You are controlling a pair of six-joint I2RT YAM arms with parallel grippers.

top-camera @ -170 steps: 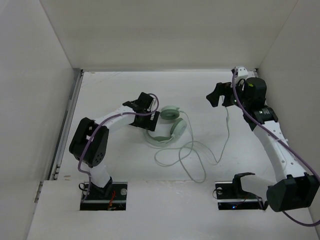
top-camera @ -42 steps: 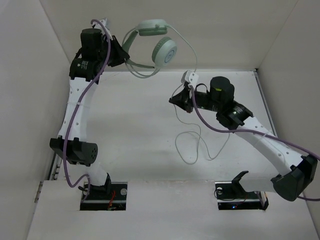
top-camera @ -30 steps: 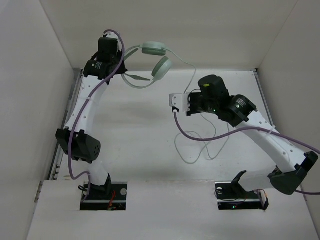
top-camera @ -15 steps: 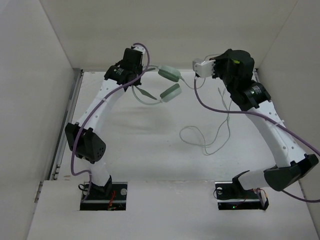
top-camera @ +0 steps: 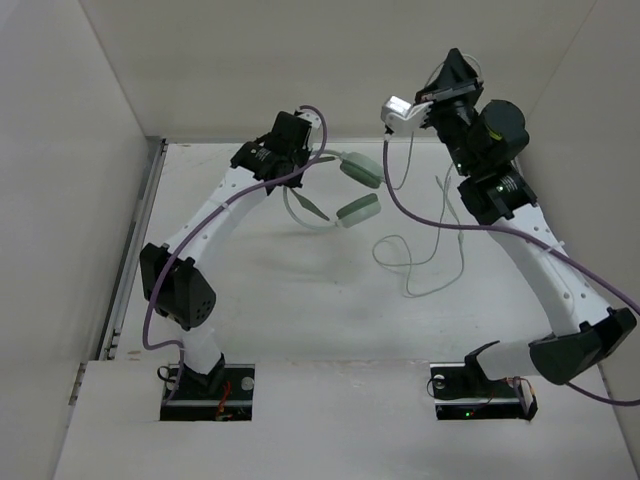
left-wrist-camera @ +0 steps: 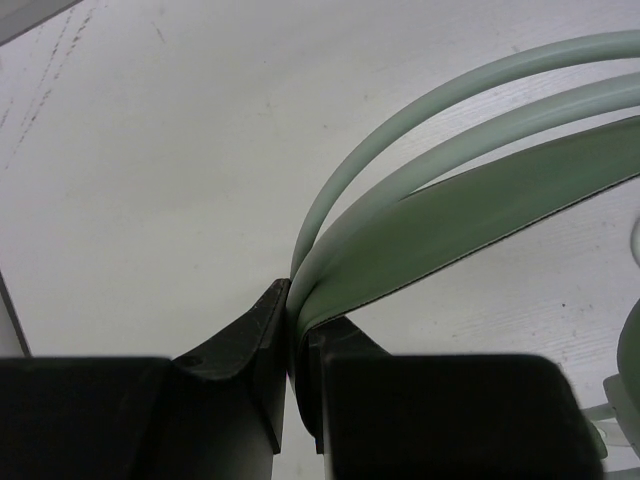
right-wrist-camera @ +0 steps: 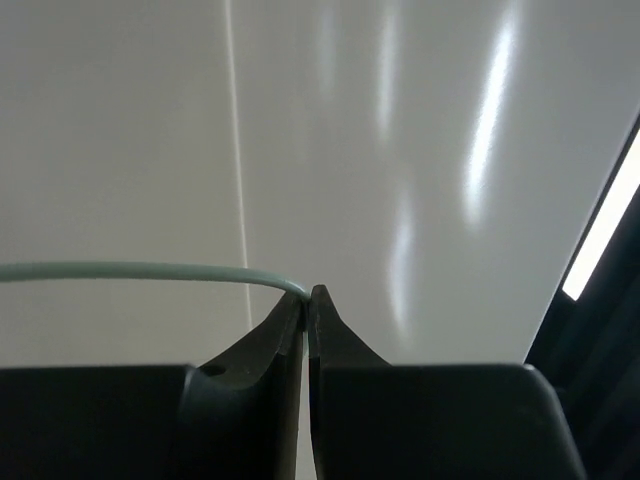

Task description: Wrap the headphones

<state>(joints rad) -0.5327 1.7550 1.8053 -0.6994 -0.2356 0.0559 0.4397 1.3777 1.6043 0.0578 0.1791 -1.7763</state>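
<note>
The left fingers [left-wrist-camera: 283, 330] are clamped on the thin headband [left-wrist-camera: 480, 200] of the headphones [top-camera: 358, 190], pinching the flat green strap right where it bends. From above, that arm reaches out over the back middle of the bench [top-camera: 250, 300] and holds the headphones off the surface. The two cups [top-camera: 362, 170] hang just to the right of its fingers, one above the other. The right fingers [right-wrist-camera: 300, 310] are closed tight on the cable [right-wrist-camera: 130, 271], which leaves them sideways as a single pale line. That arm is raised high by the back wall. From there the cable drops, and its slack trails in loose loops [top-camera: 410, 260] over the bench between the two arms.
</note>
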